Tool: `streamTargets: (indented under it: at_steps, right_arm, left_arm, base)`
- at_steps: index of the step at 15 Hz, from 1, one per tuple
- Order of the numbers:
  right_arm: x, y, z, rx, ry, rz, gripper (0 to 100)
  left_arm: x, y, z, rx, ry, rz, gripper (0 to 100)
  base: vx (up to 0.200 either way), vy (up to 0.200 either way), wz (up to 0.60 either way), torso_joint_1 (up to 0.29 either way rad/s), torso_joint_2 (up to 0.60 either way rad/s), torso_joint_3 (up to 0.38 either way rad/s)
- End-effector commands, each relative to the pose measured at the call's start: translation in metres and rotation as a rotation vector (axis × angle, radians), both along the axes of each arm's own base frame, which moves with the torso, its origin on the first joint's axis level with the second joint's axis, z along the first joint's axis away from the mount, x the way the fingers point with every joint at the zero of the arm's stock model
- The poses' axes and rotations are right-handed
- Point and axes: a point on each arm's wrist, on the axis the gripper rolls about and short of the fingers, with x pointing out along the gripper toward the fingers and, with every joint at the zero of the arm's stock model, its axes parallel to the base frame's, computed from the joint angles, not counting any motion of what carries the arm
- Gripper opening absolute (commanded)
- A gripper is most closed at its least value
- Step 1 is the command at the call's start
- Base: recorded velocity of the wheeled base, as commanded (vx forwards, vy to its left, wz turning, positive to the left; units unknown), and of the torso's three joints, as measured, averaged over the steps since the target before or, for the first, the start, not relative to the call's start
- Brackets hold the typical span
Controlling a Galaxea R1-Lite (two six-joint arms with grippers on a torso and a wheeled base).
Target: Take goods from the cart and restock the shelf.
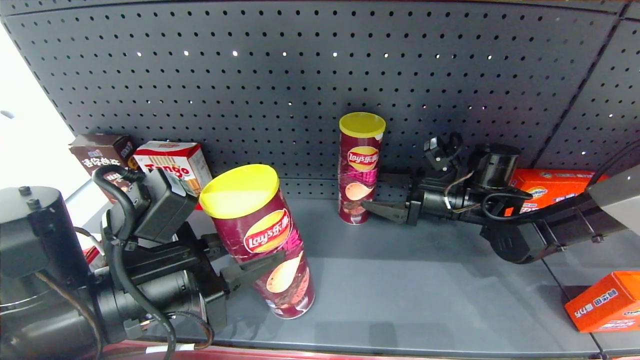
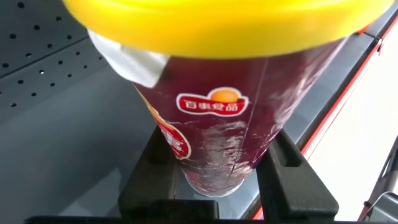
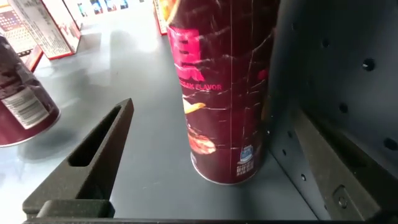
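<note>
At the far left a brown box [image 1: 97, 152] and a red-and-white wafer box [image 1: 176, 161] stand against the pegboard back panel [image 1: 300, 70]. The left arm's wrist camera covers their lower parts.

Just to their right, the left gripper [image 1: 260, 266] is clamped on the front chip can [image 1: 257, 235], a maroon tube with a yellow lid. One finger [image 1: 252, 270] crosses the can's front and the other is hidden behind it. The left wrist view shows both fingers [image 2: 283, 165] pressed against the can's lower half. The can tilts, its lid leaning towards the left arm and its base near the front edge of the grey shelf [image 1: 425, 290]. Whether the base touches the shelf cannot be told.

Farther back, mid-shelf, the rear chip can [image 1: 360, 165] stands upright against the panel. The right gripper [image 1: 382, 194] sits low beside it with its jaws spread. The can stands between them, apart from the near finger [image 3: 93, 158].

An orange box [image 1: 547, 186] at the back is partly hidden by the right arm. Another orange box [image 1: 602, 302] near the front is cut off at the right edge.
</note>
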Motion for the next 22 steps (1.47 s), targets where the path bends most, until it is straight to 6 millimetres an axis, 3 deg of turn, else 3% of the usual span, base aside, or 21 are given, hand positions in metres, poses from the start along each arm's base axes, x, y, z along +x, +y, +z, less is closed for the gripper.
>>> streamTargets:
  at_steps: [1,22]
  right_arm:
    - [0.004,0.006,-0.007,-0.004,0.008,0.011,100]
    - [0.027,0.035,-0.033,-0.008,0.020,0.048,100]
  left_arm:
    - [0.000,0.000,0.000,0.001,0.001,0.000,0]
    - [0.001,0.005,-0.005,0.006,0.015,0.008,0]
  base:
    - [0.000,0.000,0.00,0.000,0.00,0.000]
    - [0.000,0.000,0.00,0.000,0.00,0.000]
